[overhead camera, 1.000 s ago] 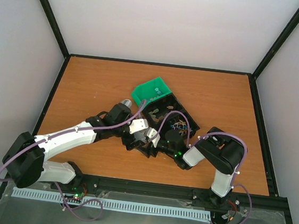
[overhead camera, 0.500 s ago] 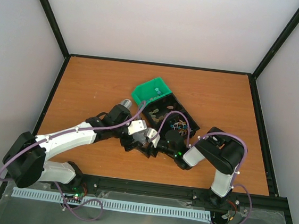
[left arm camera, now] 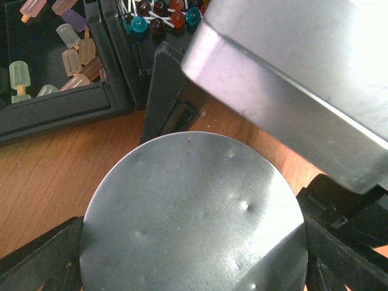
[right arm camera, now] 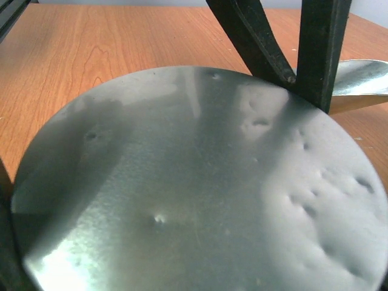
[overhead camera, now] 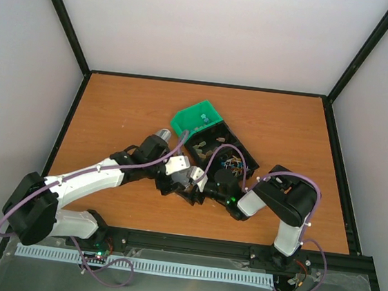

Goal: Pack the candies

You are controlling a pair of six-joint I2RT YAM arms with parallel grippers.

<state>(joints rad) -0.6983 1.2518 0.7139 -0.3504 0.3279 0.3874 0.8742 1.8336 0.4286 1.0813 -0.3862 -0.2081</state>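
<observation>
on the table (overhead camera: 114,109) lies a black tray (overhead camera: 250,154), a green bin (overhead camera: 191,117) at its far end. the left gripper (overhead camera: 189,178) is at the tray's near edge, jaws wide on both sides of a metal disc (left arm camera: 194,218); if they press it, i cannot tell. the right gripper (overhead camera: 223,182) seems to hold the same disc. the candies (left arm camera: 66,57) lie in a tray compartment.

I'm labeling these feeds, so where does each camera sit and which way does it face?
Top: above, behind the bases, looking down on the table; both arms show.
Left wrist: looks down at a metal disc and the tray; its fingers flank the disc.
Right wrist: low, faces across the table over a disc; a finger sliver shows.
Shared: the tray, in top and left wrist.
</observation>
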